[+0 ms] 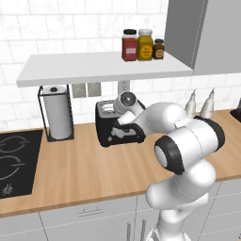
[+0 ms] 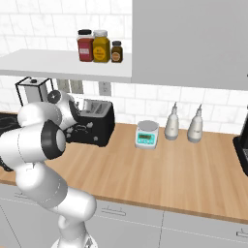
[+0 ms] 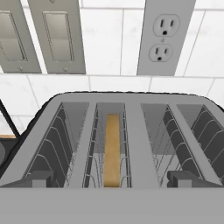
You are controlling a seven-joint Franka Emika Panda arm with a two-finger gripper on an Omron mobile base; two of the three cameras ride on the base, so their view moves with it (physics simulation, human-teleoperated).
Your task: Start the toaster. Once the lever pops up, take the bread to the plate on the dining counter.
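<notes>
In the left base view, we see the toaster [image 1: 118, 126] on the wall counter [image 1: 70, 174] at about eleven o'clock from the arm's elbow, with the paper towel roll [image 1: 58, 113] just beside it at nine o'clock. The wrist covers the toaster's top, so the gripper itself is hidden here. We judge the risk to be a blind approach: if we descend off line, the hand could strike the top of the toaster rather than the lever.

In the right base view, the toaster [image 2: 95, 123] sits at three o'clock from the forearm, and a small kitchen scale [image 2: 147, 134] stands near it further toward three o'clock. The arm is crowded against the toaster, and a sideways push could slide it along the counter.

In the hand view, we look down into the toaster's [image 3: 131, 131] slots; the bread [image 3: 112, 151] stands on edge in the slot left of centre, sunk between the wire guides. Our finger tips [image 3: 41, 178] are spread fully, one at seven o'clock and one at five o'clock, grasping nothing. The lever cannot be made out, so we cannot tell whether toasting has started. Reaching for the bread now could snag the wires or tear the slice.
</notes>
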